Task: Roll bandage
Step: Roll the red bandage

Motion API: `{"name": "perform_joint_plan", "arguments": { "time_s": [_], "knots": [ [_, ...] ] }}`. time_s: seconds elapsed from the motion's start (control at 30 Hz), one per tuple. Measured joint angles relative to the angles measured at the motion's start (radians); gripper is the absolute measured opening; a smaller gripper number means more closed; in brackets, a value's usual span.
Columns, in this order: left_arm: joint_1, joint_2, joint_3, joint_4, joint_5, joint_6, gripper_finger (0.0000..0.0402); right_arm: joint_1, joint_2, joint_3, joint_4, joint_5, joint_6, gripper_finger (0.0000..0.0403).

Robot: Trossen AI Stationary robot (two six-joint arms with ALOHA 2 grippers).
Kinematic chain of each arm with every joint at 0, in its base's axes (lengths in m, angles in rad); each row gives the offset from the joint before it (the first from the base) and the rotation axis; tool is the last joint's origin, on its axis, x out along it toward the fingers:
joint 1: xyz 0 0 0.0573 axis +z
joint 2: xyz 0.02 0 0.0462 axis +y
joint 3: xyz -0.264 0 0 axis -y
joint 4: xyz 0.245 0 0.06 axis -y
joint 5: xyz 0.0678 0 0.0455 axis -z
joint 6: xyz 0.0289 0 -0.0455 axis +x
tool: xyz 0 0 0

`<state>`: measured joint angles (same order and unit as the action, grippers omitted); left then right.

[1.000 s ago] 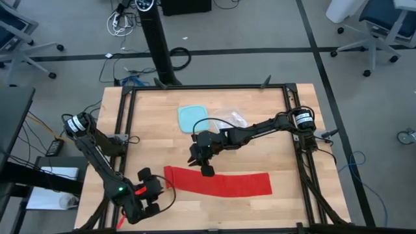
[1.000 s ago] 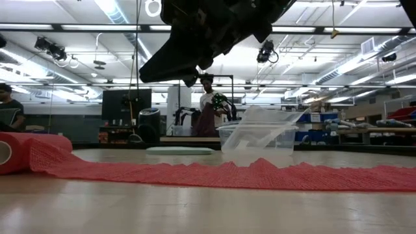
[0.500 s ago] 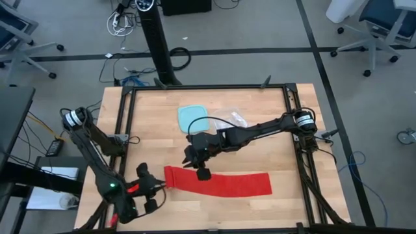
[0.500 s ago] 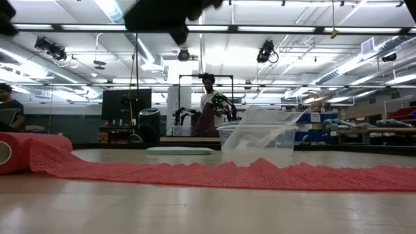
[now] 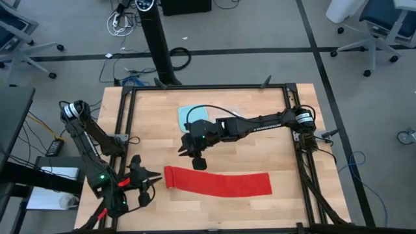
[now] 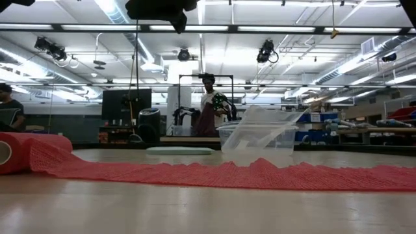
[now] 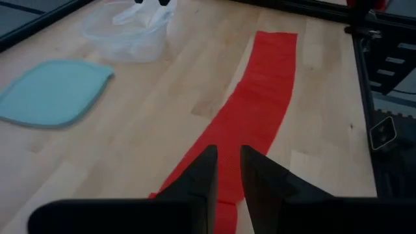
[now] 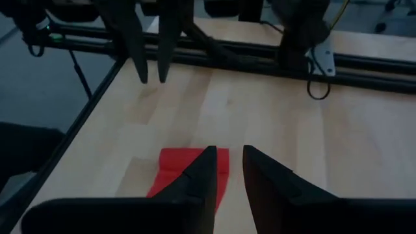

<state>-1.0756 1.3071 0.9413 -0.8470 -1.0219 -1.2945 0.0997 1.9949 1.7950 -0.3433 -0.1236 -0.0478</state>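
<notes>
I see the light-blue lid [image 5: 190, 115] and clear container [image 7: 133, 34] behind the bandage [image 5: 218, 181], which lies flat along the bench [image 5: 260, 149], nothing blocking it. Left gripper [image 5: 144, 179] hovers off its rolled end, right gripper [image 5: 199, 162] just above; both jaws narrow, empty.

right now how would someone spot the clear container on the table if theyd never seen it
Start at the wooden table and go to its far side. Beside the flat light-blue lid, the clear plastic container stands with crinkled clear plastic in it. It is see-through, unlike the lid and the long red bandage nearer the front.
</notes>
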Motion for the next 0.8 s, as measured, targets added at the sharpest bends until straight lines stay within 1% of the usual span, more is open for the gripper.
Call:
{"name": "perform_joint_plan", "arguments": {
  "time_s": [0.23,0.33,0.37,0.5,0.6,0.7,0.8],
  "knots": [
    [0.000,-0.004,0.000,-0.043,-0.019,-0.035,0.0072,-0.012,0.000,0.000,0.120,-0.004,0.013,0.0073],
    [0.000,-0.015,0.000,-0.056,-0.022,-0.045,0.0072,0.014,0.026,0.005,0.163,-0.003,0.016,0.0073],
    [0.000,-0.018,0.000,-0.060,-0.023,-0.048,0.0072,0.026,0.034,0.003,0.151,0.000,0.016,0.0073],
    [-0.001,-0.049,-0.001,-0.079,-0.022,-0.049,0.0072,0.075,0.096,0.000,0.158,0.037,0.034,0.0073],
    [-0.005,-0.075,-0.001,-0.102,-0.020,-0.050,0.0072,0.104,0.149,0.016,0.175,0.051,0.084,0.0073],
    [-0.006,-0.102,-0.001,-0.123,-0.009,-0.050,0.0072,0.131,0.218,0.063,0.165,0.052,0.121,0.0073],
    [-0.007,-0.122,-0.001,-0.144,0.002,-0.050,0.0072,0.146,0.283,0.147,0.152,0.049,0.127,0.0073]
  ]
}}
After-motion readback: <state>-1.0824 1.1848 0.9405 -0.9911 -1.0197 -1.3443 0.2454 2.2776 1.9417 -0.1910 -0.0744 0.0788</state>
